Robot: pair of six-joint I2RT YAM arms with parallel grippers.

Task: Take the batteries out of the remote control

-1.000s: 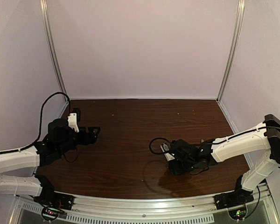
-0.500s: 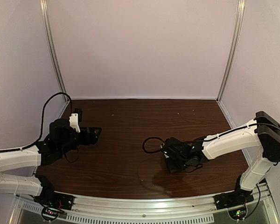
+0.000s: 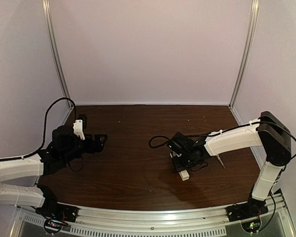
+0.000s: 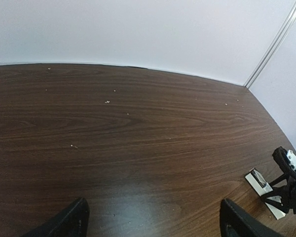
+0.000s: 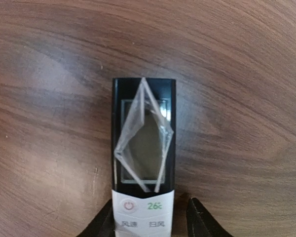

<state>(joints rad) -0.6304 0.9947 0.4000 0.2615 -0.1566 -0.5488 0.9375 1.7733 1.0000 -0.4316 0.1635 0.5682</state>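
Note:
The remote control [image 5: 143, 148] lies face up on the table, with a black display end and a white button end. A crumpled clear film sits on its display. My right gripper [image 5: 148, 219] is open and straddles the white end; the left finger is against it and the right finger [image 5: 200, 219] stands a little off. In the top view the gripper [image 3: 186, 155] is over the remote [image 3: 184, 174], whose white end sticks out toward me. My left gripper [image 3: 97, 143] is open and empty at the far left. The left wrist view shows the remote [image 4: 260, 179] at its right edge. No batteries show.
A thin pale stick-like object [image 3: 220, 160] lies on the table just under my right forearm. A black cable loops off the right wrist [image 3: 158, 143]. The dark wooden table [image 3: 138, 128] is walled at the back and both sides.
My right gripper has moved away from me and slightly left, and the remote's white end now shows below it. The left arm has barely moved.

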